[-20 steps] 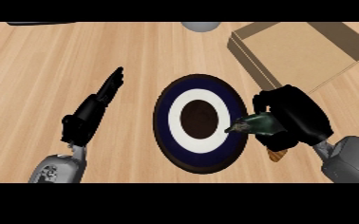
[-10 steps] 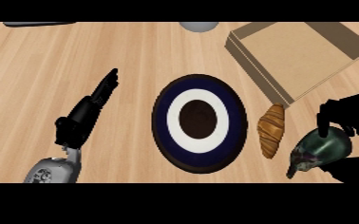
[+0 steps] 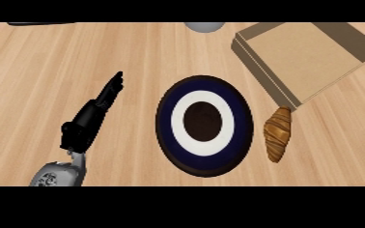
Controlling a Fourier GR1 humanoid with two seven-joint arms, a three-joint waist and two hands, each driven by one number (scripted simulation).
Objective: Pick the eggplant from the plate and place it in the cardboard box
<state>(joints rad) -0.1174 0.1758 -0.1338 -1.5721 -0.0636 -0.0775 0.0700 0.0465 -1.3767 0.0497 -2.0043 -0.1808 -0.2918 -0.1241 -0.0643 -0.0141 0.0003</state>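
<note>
A round plate (image 3: 239, 131) with a dark blue rim, a white ring and a dark centre lies in the middle of the wooden counter, and nothing lies on it. An open cardboard box (image 3: 303, 58) sits at the upper right, and nothing shows inside it. No eggplant shows in the head view. My left hand (image 3: 89, 121) is at the left of the plate, fingers straight and pointing away, apart from the plate. My right hand is out of the view.
A brown croissant (image 3: 277, 133) lies on the counter between the plate and the box's near corner. A grey round object (image 3: 204, 26) shows at the top edge. A dark strip (image 3: 39, 23) lies at the top left.
My right hand, which held the dark eggplant beside the plate, moved down and right and has left the view with it. The croissant it covered now shows. The left hand barely moved.
</note>
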